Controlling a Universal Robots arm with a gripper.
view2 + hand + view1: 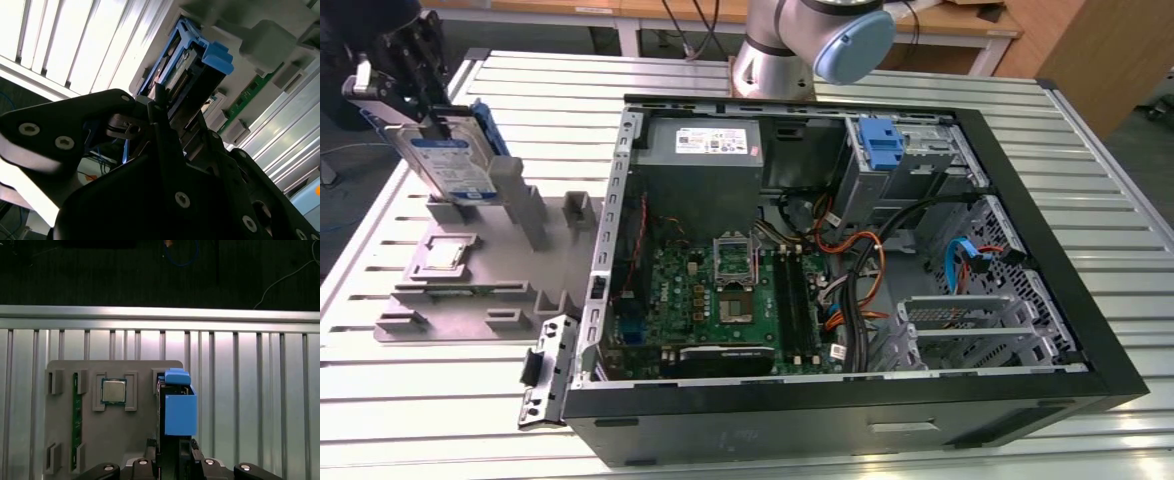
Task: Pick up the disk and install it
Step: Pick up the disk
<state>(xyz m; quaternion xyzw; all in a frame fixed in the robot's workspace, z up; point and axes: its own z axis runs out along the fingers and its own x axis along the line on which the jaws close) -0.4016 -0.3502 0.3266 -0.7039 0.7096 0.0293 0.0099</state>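
**A:** Where the slatted metal table carries the grey fixture plate, at the exterior view's left, we see the gripper clamped on the upper end of the disk.

**B:** We agree. In the first wrist view its black fingers sit on either side of the disk, pressed against it.

**A:** We see the disk standing nearly upright, tilted a little. Its white label faces the exterior camera, and its blue carrier runs along the edge toward the open computer case.

**B:** Its lower end is at the posts of the plate's slot. We cannot tell whether it touches them.

**A:** On the same plate we find a processor chip lying flat in its recess. In the first wrist view a green memory stick stands near it.

**B:** We place the case well apart from the disk. Its side is open, its motherboard is exposed, and a blue bracket sits in its metal bay.
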